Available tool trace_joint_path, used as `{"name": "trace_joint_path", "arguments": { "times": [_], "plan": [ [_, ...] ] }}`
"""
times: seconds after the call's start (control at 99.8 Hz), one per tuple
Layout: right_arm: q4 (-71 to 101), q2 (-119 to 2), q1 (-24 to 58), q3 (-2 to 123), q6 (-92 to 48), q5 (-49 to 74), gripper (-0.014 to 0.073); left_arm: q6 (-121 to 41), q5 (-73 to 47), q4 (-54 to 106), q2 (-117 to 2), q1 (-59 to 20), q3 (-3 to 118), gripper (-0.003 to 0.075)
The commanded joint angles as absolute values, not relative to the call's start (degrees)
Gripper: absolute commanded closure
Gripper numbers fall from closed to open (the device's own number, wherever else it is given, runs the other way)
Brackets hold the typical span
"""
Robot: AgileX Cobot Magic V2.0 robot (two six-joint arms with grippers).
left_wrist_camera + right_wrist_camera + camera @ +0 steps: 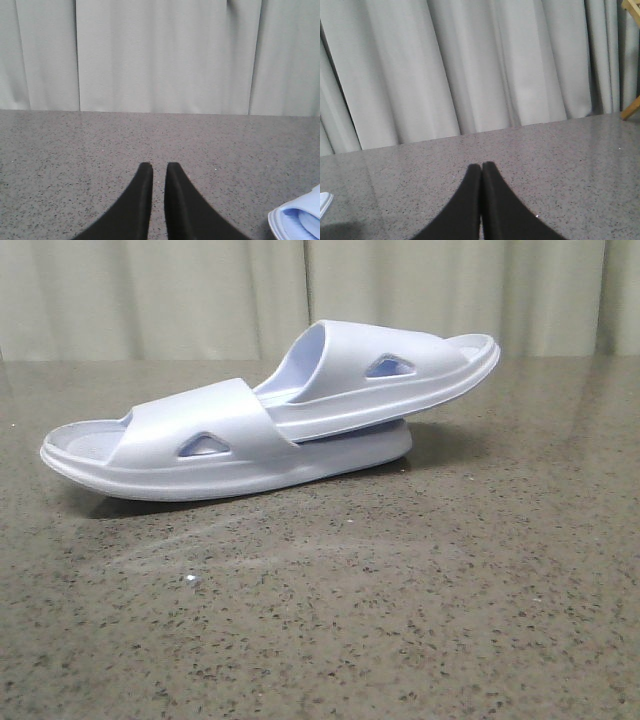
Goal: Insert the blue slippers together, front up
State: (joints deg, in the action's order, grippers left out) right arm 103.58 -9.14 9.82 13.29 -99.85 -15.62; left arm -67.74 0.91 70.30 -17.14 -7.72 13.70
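Note:
The two blue slippers lie pushed together in the middle of the table. The lower slipper (pixel 200 445) rests flat with its toe to the left. The upper slipper (pixel 400 370) is tucked under the lower one's strap and tilts up to the right. Neither gripper appears in the front view. My left gripper (pixel 159 167) hovers over bare table with its black fingers a narrow slit apart and nothing between them; a slipper's edge (pixel 300 220) shows at that view's corner. My right gripper (pixel 481 166) is shut, empty, with a sliver of slipper (pixel 324 202) at the frame edge.
A speckled grey-brown stone table (pixel 400 620) fills the scene, backed by a pale pleated curtain (pixel 200 290). A wooden frame piece (pixel 632 107) stands beyond the table's far side in the right wrist view.

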Motion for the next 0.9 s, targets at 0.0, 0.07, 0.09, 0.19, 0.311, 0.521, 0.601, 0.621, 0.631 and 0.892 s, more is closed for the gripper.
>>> {"name": "trace_joint_path", "arguments": {
  "times": [0.0, 0.07, 0.09, 0.19, 0.311, 0.521, 0.601, 0.621, 0.631, 0.892],
  "plan": [
    [102.38, -9.64, 9.78, 14.81, -99.87, -14.35, 0.0701, -66.85, 3.31, 67.06, -16.85, -8.21, 15.18, 0.0704],
    [102.38, -9.64, 9.78, 14.81, -99.87, -14.35, 0.0701, -62.0, 2.94, 59.83, -15.98, -8.21, 15.06, 0.0704],
    [102.38, -9.64, 9.78, 14.81, -99.87, -14.35, 0.0701, -59.05, 2.94, 56.95, -15.64, -8.21, 14.93, 0.0704],
    [102.38, -9.64, 9.78, 14.81, -99.87, -14.35, 0.0701, -42.16, 2.94, 41.2, -13.79, -8.21, 13.64, 0.0704],
    [102.38, -9.64, 9.78, 14.81, -99.87, -14.35, 0.0701, -18.6, 3.03, 18.45, -11.97, -8.21, 10.39, 0.0704],
    [102.38, -9.64, 9.78, 14.81, -99.87, -14.35, 0.0701, 5.07, 13.85, -3.1, -10.03, -8.21, 1.42, 0.0704],
    [102.38, -9.64, 9.78, 14.81, -99.87, -14.35, 0.0701, 5.35, 14.48, -3.2, -8.13, -8.21, -0.76, 0.0704],
    [102.38, -9.64, 9.78, 14.81, -99.87, -14.35, 0.0701, 5.35, 12.12, -3.2, -7.53, -8.21, -0.64, 0.0704],
    [102.38, -9.64, 9.78, 14.81, -99.87, -14.35, 0.0701, 5.35, 11.59, -3.2, -7.15, -8.21, -0.49, 0.0704],
    [102.38, -9.64, 9.78, 14.81, -99.87, -14.35, 0.0701, 5.35, 3.7, -3.2, -0.57, -8.09, -0.62, 0.0704]
  ]
}}
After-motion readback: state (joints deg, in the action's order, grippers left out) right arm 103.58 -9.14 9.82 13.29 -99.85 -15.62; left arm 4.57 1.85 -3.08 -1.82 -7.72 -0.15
